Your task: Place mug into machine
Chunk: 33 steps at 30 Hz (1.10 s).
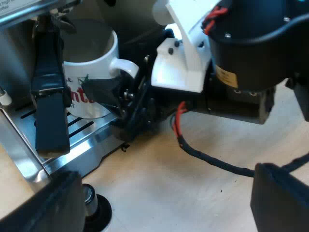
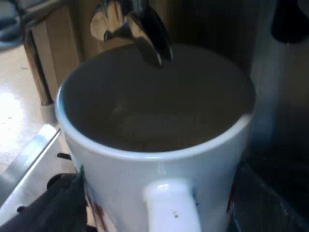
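**Right gripper** (image 2: 159, 205): clamped on the mug (image 2: 120, 169), with a black finger (image 2: 43, 212) against each side of its wall. The mug's handle pointed back toward the wrist.

**Mug:** white with red lettering, upright, long axis vertical. It sat over the slotted drip tray (image 1: 82, 140) of the espresso machine (image 1: 14, 63), its mouth directly beneath the holder's twin spouts (image 2: 140, 34). The holder's dark handle (image 1: 48, 96) hung just beside the mug.

**Left gripper** (image 1: 166, 179): fingers apart, nothing between them, over the table (image 1: 217, 140) and well apart from the mug. The right arm was the nearer.

**Judgement:** letting go depended on the mug's base resting on the tray.

**Undetermined:** that contact, which was not settled by the base edge visible in the left wrist view and cut off in the right wrist view.
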{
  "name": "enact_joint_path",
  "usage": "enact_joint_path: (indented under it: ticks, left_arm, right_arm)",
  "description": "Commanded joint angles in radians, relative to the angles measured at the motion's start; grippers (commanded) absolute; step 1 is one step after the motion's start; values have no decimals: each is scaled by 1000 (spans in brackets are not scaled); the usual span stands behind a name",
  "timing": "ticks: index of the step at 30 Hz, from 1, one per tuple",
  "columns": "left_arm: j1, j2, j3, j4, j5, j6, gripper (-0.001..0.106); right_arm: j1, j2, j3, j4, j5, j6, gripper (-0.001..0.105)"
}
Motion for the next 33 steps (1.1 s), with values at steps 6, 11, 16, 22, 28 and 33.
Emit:
enact_joint_path:
  ticks: [6, 11, 16, 22, 28, 33]
  left_arm:
    - [-1, 2, -3, -3, 7, 9, 71]
    - [-1, 2, -3, -3, 7, 9, 71]
    - [-1, 2, -3, -3, 7, 9, 71]
    - [-1, 2, -3, -3, 7, 9, 71]
    - [-1, 2, -3, -5, 7, 9, 71]
    - [-1, 2, -3, -10, 7, 9, 71]
  right_arm:
    - [-6, 15, -25, -37, -82, -17, 64]
    - [-6, 15, -25, -37, -78, -23, 64]
    - [-21, 15, -25, -42, -75, -24, 64]
    - [-19, 11, -25, -58, -69, -39, 64]
    - [15, -40, -25, -4, -35, -39, 64]
    - [38, -94, -25, 118, 13, -39, 64]
